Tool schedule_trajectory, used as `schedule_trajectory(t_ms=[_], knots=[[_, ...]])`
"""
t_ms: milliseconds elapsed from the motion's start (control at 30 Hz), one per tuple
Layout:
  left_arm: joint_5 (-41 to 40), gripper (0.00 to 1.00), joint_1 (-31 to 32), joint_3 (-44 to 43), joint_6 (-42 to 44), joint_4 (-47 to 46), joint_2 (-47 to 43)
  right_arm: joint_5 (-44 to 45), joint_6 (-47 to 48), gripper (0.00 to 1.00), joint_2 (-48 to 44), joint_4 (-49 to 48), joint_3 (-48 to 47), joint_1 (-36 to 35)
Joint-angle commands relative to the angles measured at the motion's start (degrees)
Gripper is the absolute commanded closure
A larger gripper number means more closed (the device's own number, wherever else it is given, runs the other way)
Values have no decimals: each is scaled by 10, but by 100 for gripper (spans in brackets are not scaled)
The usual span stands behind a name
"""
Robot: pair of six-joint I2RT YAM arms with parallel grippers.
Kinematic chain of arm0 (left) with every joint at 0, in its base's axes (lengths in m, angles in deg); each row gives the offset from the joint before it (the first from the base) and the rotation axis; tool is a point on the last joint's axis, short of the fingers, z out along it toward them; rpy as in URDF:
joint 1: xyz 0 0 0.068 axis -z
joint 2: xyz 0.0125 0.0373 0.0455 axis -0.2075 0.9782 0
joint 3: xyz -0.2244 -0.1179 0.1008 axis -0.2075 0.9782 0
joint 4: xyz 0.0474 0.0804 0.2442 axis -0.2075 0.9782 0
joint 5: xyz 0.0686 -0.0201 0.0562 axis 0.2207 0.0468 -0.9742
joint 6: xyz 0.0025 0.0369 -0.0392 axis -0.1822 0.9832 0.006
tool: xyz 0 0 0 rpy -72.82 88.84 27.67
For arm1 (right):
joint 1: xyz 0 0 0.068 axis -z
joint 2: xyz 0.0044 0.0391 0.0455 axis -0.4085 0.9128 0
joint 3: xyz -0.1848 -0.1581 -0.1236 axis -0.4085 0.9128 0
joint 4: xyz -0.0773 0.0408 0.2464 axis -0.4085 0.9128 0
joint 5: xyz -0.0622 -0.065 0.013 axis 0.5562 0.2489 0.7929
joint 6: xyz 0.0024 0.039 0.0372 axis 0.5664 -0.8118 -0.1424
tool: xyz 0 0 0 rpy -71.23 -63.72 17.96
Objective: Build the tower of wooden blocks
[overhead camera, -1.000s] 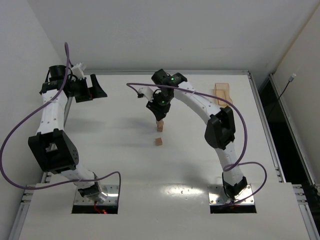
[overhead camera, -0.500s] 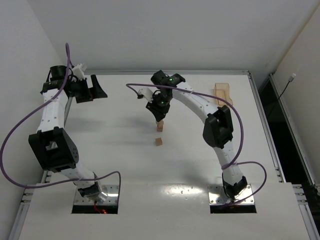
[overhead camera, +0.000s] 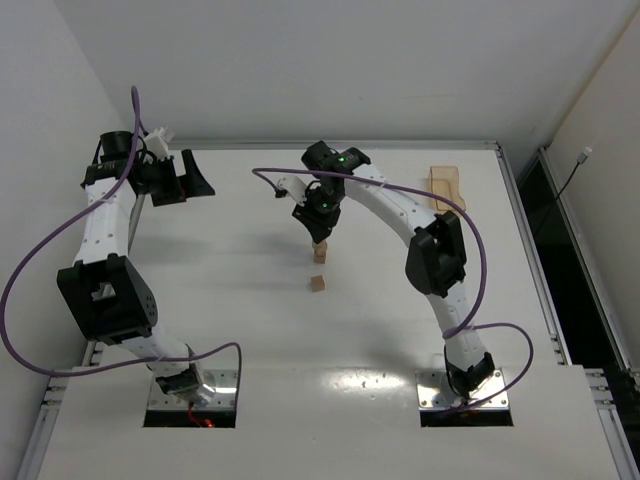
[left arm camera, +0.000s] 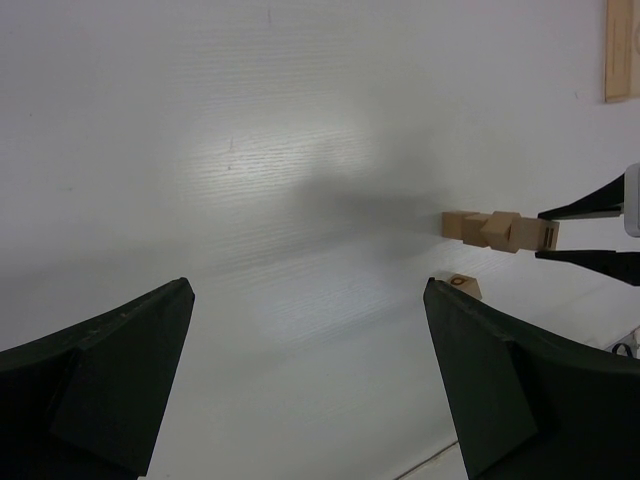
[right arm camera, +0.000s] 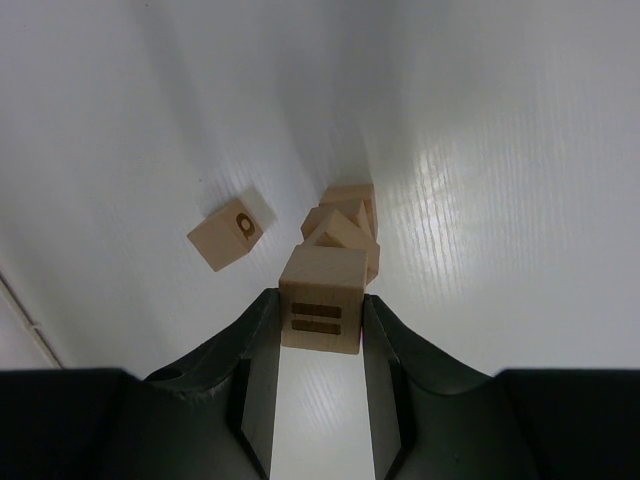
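Observation:
The tower [overhead camera: 320, 252] is a slim stack of tan wood blocks in the middle of the table, its upper cube turned askew [right arm camera: 342, 232]. My right gripper [right arm camera: 320, 318] is shut on a wood block [right arm camera: 322, 313] with two dark bars, held on top of the tower or just above it; the left wrist view shows that cube [left arm camera: 531, 235] against the stack [left arm camera: 478, 228]. A loose wood block [overhead camera: 317, 284] with a dark mark lies just in front of the tower [right arm camera: 231, 233]. My left gripper [left arm camera: 308, 290] hangs open and empty at the far left [overhead camera: 190, 175].
A pale wooden tray [overhead camera: 445, 187] lies at the back right of the table, and its corner [left arm camera: 622, 50] shows in the left wrist view. Purple cables loop from both arms. The table's raised rim [overhead camera: 300, 146] runs along the back.
The right arm's elbow has shifted slightly. The right gripper, the held block, the tower and the left arm stay where they were.

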Motion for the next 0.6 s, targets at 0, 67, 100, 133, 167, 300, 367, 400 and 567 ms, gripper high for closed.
schedule_trajectory(t_ms=[0, 67, 100, 133, 167, 300, 367, 400, 567], knots=[[12, 0, 1, -5, 5, -9, -2, 2, -8, 74, 4, 1, -18, 1], [12, 0, 1, -5, 11, -9, -2, 2, -8, 64, 4, 1, -18, 1], [12, 0, 1, 0, 11, -9, -2, 2, -8, 61, 4, 1, -18, 1], [12, 0, 1, 0, 11, -9, -2, 2, -8, 56, 4, 1, -18, 1], [12, 0, 1, 0, 11, -9, -2, 2, -8, 52, 4, 1, -18, 1], [12, 0, 1, 0, 11, -9, -2, 2, -8, 41, -2, 1, -18, 1], [12, 0, 1, 0, 11, -9, -2, -3, -8, 39, -7, -4, -18, 1], [12, 0, 1, 0, 11, -9, -2, -3, -8, 38, -17, -4, -18, 1], [12, 0, 1, 6, 11, -9, -21, 41, -37, 38, -84, -51, 7, 1]])
